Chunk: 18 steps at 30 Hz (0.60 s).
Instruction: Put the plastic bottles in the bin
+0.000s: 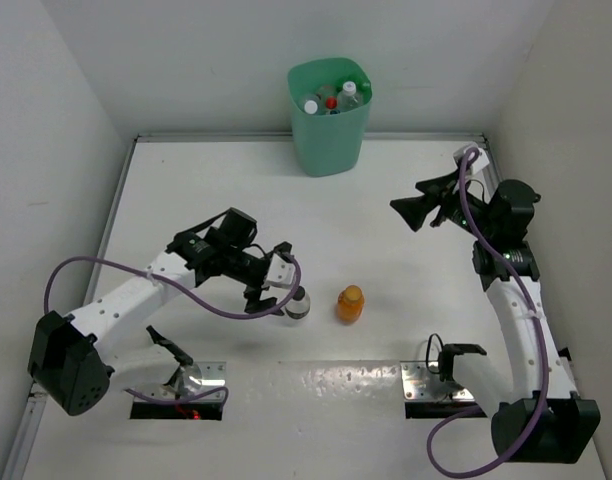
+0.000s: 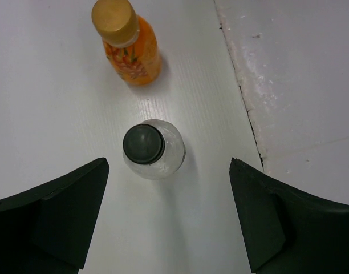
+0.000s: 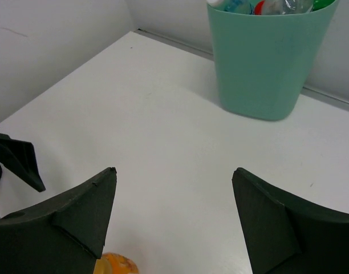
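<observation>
My left gripper point(image 2: 169, 197) is open wide. The clear bottle point(image 2: 154, 149) stands up straight right at my fingertips, between them and closer to the left one. The orange bottle point(image 2: 129, 48) stands farther ahead. My right gripper point(image 3: 173, 188) is open too and holds nothing. It is nearer the bin point(image 3: 266, 68), so I think my left arm should grab.

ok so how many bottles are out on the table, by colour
clear bottle with black cap: 1
orange bottle: 1
total: 2
</observation>
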Tool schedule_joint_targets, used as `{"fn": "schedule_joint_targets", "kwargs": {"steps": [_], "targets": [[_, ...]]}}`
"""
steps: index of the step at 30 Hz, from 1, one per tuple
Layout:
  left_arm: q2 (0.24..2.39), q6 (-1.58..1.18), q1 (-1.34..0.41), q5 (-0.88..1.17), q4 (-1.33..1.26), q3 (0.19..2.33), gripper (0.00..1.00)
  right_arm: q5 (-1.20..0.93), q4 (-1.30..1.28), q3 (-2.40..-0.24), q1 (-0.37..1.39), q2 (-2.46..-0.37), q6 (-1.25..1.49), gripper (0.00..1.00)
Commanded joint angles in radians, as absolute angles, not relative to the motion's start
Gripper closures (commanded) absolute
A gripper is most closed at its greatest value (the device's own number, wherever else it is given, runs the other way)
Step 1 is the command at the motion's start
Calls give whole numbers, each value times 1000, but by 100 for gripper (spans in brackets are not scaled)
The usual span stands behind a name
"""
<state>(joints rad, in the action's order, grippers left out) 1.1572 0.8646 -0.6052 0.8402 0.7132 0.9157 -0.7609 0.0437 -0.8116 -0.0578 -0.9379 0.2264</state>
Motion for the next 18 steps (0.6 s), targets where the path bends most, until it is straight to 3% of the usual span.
{"fn": "schedule_joint_targets", "kwargs": {"steps": [1,12,15,18], "targets": [[1196,897,-643,848,602,902,6,-773,8,-824,-63,-913,215,19],[1281,811,-684,839,423,842,9,-782,-26,-830,-61,-925,203,19],[1292,811,-684,839,414,842,12,-781,-26,-828,-61,-930,204,19],[1302,811,-684,839,400,842,21,-781,-22,-825,-58,-931,202,19]]}}
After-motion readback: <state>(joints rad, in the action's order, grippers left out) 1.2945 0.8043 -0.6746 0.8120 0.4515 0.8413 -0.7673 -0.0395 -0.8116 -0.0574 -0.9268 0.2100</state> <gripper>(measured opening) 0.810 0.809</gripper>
